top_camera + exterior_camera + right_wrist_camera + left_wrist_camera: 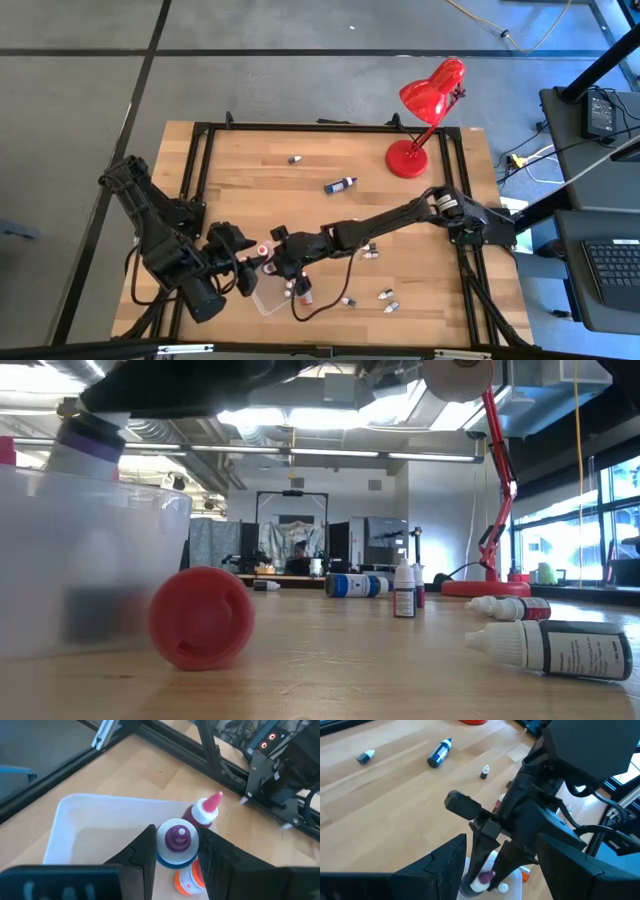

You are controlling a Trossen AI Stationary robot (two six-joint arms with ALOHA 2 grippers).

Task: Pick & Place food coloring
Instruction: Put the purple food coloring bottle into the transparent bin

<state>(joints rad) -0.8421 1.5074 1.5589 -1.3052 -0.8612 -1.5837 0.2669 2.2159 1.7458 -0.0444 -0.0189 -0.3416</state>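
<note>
A: Purple-capped bottle (176, 843) is pinched in the right gripper (176, 851) jaws, just over the tray (75, 827) rim. Let go now and it could clip the wall, or hit the red-tipped one (201, 813) in the tray.

B: Left gripper (243, 272)?

A: Waits beside the tray; can't tell its jaws. Wood bench (250, 190), strays past the tray, lamp (428, 112) at back, office w/ windows behind.

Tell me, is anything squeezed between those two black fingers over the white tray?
Yes. In the right wrist view the right gripper pinches a purple-capped bottle above the tray, with a red bottle just beyond.
</note>
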